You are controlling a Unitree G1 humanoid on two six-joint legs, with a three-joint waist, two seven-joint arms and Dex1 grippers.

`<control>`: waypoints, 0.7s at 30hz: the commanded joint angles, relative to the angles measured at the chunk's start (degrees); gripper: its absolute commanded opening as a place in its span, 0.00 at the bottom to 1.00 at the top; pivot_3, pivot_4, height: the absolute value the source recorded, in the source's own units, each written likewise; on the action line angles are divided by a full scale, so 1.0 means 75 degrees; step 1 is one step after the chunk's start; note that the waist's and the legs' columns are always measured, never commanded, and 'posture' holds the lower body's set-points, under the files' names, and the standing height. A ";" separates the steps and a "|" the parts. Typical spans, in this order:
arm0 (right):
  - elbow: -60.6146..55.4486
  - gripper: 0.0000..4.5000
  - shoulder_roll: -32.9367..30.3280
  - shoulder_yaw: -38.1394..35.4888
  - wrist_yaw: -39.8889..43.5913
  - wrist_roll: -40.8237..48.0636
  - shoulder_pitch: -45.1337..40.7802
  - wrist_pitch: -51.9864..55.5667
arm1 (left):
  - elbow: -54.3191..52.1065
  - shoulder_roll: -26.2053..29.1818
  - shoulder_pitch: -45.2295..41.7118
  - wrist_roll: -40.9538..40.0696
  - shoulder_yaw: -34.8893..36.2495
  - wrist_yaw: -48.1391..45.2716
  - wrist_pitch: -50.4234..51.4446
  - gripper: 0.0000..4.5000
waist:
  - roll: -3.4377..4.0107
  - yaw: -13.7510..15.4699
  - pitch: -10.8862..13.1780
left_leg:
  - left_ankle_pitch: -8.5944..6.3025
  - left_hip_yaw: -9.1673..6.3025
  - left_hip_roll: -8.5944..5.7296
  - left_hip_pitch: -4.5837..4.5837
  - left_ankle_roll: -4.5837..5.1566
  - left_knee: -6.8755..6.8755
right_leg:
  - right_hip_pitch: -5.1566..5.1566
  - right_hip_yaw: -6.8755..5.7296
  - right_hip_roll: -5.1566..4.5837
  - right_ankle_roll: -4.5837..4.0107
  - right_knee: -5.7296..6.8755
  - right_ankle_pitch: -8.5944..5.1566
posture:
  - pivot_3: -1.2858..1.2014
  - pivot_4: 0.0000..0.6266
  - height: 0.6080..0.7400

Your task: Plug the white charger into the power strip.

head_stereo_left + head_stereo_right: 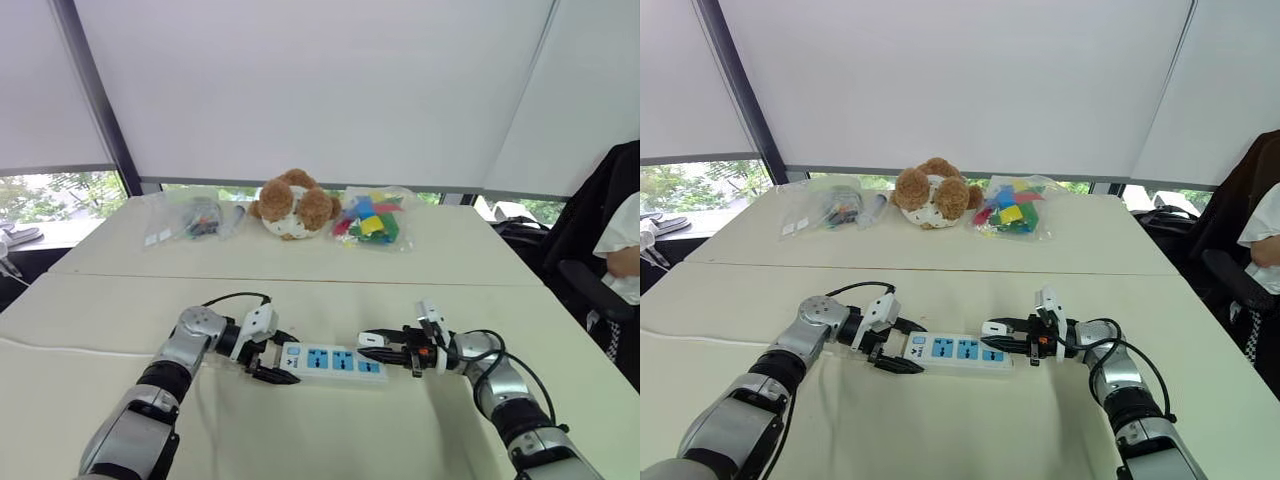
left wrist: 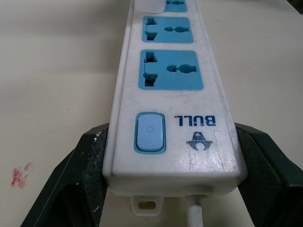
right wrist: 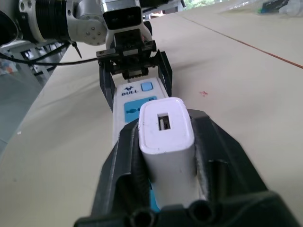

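Note:
The power strip [image 1: 335, 362] lies flat on the beige table, a long white bar with blue sockets and a blue switch [image 2: 150, 132] at its left end. My left gripper [image 1: 280, 360] is shut on that switch end, one finger [image 2: 71, 179] on each long side. My right gripper [image 3: 165, 132] is shut on the white charger [image 3: 165, 127], whose USB port faces the wrist camera. The charger stands over the socket at the strip's right end [image 1: 372, 340]. Its prongs are hidden, so I cannot tell how deep it sits.
At the back of the table sit a brown plush toy [image 1: 293, 205], a clear bag of coloured blocks [image 1: 370, 222] and another clear bag [image 1: 195, 217]. A person's arm and a dark chair [image 1: 610, 260] are at the right edge. Black cables loop off both wrists.

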 commanded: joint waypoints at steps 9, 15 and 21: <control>-0.5154 0.60 -0.1386 -0.1562 -0.1423 0.0869 0.2305 0.2051 | 0.0294 -0.0078 -0.0211 0.0327 0.0119 0.0343 -0.0414 0.67 | 0.0157 0.0064 0.0107 | 0.0004 0.0002 -0.0016 -0.0149 -0.0003 0.0004 | -0.0138 0.0001 0.0004 0.0038 0.0012 0.0018 | 0.52 0.24 0.99; -0.7286 0.61 -0.2421 -0.3361 -0.1836 0.1738 0.4564 0.3391 | 0.0207 -0.0106 -0.0211 0.0060 0.0575 0.0886 -0.0347 0.99 | 0.0131 0.0098 0.0163 | 0.0006 -0.0001 -0.0016 -0.0171 -0.0007 0.0010 | -0.0157 0.0001 0.0012 0.0041 0.0008 0.0013 | 0.52 0.24 0.99; -0.8420 0.61 -0.2734 -0.5036 -0.2007 0.2304 0.6415 0.4403 | -0.2362 0.0565 0.1030 -0.0623 0.1068 0.1038 0.1242 0.99 | 0.0106 -0.0073 0.0186 | 0.0010 0.0003 -0.0011 -0.0231 -0.0013 0.0008 | -0.0217 0.0006 0.0011 0.0050 0.0013 0.0018 | 0.52 0.24 0.99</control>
